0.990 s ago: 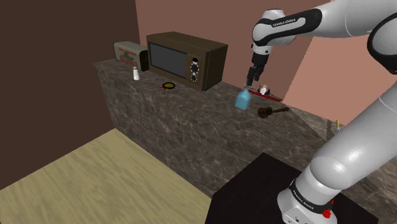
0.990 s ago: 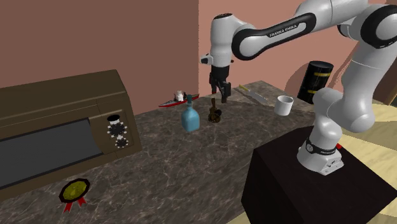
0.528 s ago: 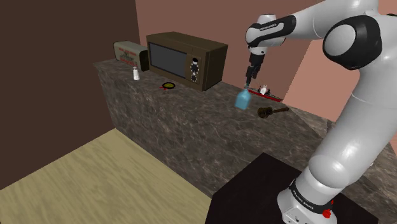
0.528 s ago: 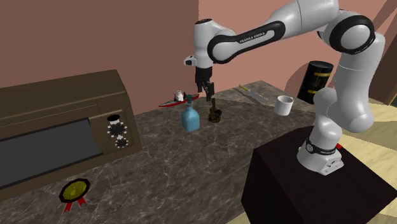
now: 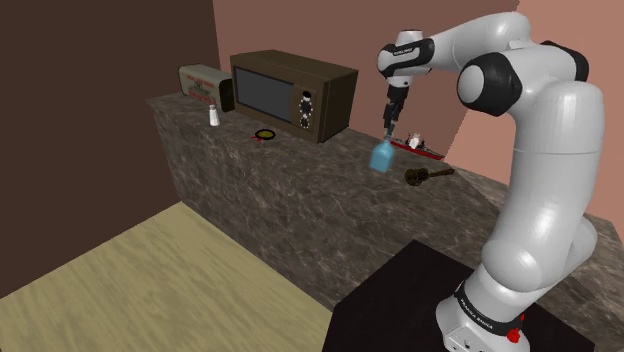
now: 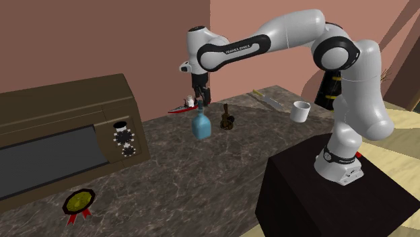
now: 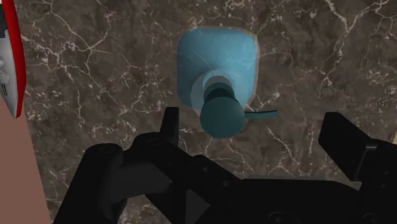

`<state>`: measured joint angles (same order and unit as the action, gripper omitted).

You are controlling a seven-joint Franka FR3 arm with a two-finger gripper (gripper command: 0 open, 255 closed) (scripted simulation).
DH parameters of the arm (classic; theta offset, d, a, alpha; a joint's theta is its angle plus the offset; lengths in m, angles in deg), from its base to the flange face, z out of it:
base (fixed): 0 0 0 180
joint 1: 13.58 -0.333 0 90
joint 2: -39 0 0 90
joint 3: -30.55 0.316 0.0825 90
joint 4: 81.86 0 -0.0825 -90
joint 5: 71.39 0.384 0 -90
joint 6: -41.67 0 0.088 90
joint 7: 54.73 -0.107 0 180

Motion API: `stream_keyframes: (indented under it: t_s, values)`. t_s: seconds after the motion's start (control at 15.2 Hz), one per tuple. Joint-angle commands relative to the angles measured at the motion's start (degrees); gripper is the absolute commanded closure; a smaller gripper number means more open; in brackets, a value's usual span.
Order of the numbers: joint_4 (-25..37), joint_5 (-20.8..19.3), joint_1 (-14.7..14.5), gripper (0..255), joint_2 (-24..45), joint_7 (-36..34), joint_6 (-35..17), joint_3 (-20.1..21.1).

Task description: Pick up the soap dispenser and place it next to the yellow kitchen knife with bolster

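Observation:
The soap dispenser (image 5: 381, 155) (image 6: 200, 126) is a blue bottle with a darker pump head, standing upright on the dark marble counter (image 5: 300, 190). My black gripper (image 5: 389, 127) (image 6: 199, 99) hangs straight above it, open and holding nothing. In the wrist view the bottle (image 7: 218, 67) sits just ahead of the gripper (image 7: 254, 130), its pump head between the two spread fingertips (image 7: 170, 121) without touching them. The yellowish knife (image 6: 269, 99) lies further along the counter, towards the second exterior view's right, close to a white cup (image 6: 301, 111).
A brown microwave (image 5: 295, 92) (image 6: 60, 145) stands at the wall. A red tray (image 5: 420, 148) (image 6: 187, 106) lies behind the bottle, and a small brown object (image 5: 425, 176) (image 6: 227, 119) beside it. A black canister (image 6: 334, 85), shaker (image 5: 213, 116) and small yellow medal (image 5: 264, 134) are also there.
The arm swung toward the shoulder view's left, carrying the gripper from above the brown object to above the dispenser. The fingers stayed open. The bottle has not moved.

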<state>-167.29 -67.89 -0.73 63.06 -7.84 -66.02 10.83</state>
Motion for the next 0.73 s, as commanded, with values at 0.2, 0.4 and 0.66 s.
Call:
stream_keyframes:
  t_s: [0.2, 0.4, 0.66]
  values:
    - [-1.2, 0.5, 0.4, 0, 1.6, 0.5, -2.8, 0.2]
    - [-2.6, 0.6, 0.5, 0, 2.1, 0.6, -4.6, 0.2]
    - [-2.6, 0.6, 0.5, 0, 2.1, 0.6, -4.6, 0.2]
